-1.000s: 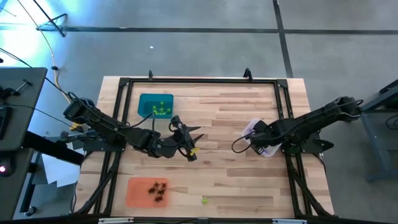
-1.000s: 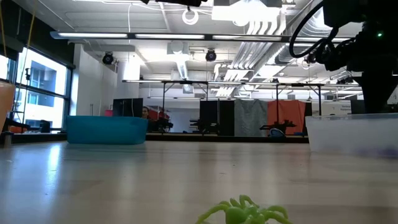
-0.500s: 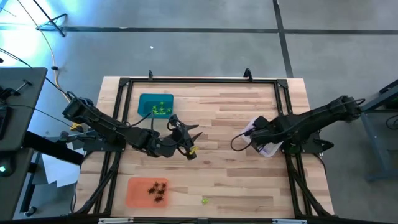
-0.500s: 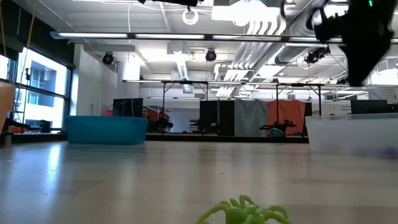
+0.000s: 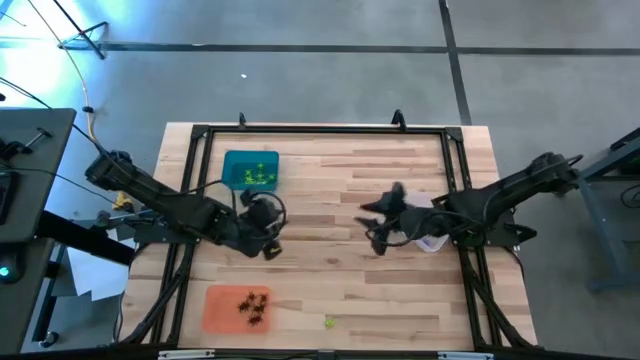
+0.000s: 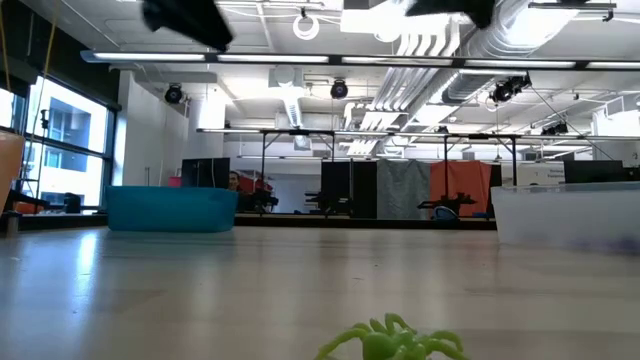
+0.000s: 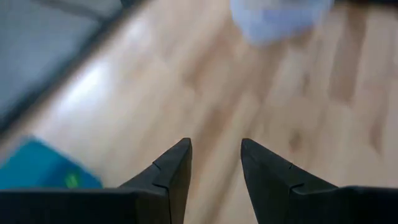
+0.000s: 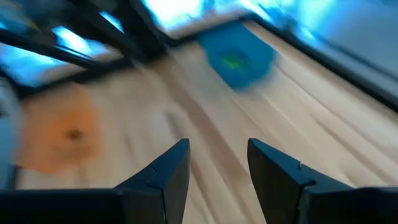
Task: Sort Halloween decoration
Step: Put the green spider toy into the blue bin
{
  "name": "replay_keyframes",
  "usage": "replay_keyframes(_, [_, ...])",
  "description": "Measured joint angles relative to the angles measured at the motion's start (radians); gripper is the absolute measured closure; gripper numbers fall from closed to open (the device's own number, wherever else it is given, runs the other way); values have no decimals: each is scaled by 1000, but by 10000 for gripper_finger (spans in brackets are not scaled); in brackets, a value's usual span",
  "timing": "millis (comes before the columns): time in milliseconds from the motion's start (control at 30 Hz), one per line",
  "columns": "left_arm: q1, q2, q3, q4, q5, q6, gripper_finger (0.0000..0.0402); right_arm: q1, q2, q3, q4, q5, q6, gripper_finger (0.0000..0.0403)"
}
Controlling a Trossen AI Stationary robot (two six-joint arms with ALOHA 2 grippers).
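Yellow-green Halloween decoration pieces lie in the teal tray [image 5: 250, 170] at the far left, and black ones in the orange tray [image 5: 238, 307] at the near left. One yellow-green piece [image 5: 329, 322] rests on the bare wood near the front edge, and the low view shows it up close [image 6: 392, 342]. My left gripper [image 5: 275, 235] is left of the table's middle, and the left wrist view shows it open [image 7: 214, 155] with nothing between its fingers. My right gripper [image 5: 368, 222] is right of the middle, above the wood, also open and empty [image 8: 217, 155].
A clear tray [image 5: 430, 228] stands at the right, largely under my right arm; the low view shows it at the right [image 6: 565, 215]. A black frame [image 5: 320, 128] runs round the table. Bare wood lies between the two grippers and along the far side.
My right gripper has risen from over the clear tray, gone toward the table's middle and tipped from pointing down to nearly level. My left gripper has drawn back toward the table's left edge and turned. No piece or tray has moved.
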Motion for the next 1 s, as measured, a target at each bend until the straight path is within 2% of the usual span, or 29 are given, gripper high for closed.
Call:
replay_keyframes(133, [-50, -19, -18, -131, 144, -165, 273, 0, 37, -39, 278, -92, -181, 247])
replay_keyframes(333, [-137, -17, -18, -232, 289, -355, 273, 0, 45, -41, 310, -170, -187, 247])
replay_keyframes(567, [-186, -16, -18, -264, 289, -376, 273, 0, 45, -41, 307, -172, -171, 247])
replay_keyframes(867, [-142, -16, -18, -472, 262, -442, 273, 0, 45, -41, 307, -173, -176, 247])
replay_keyframes(1000, [-92, -16, -18, -464, 342, -397, 273, 0, 45, -41, 307, -173, -177, 247])
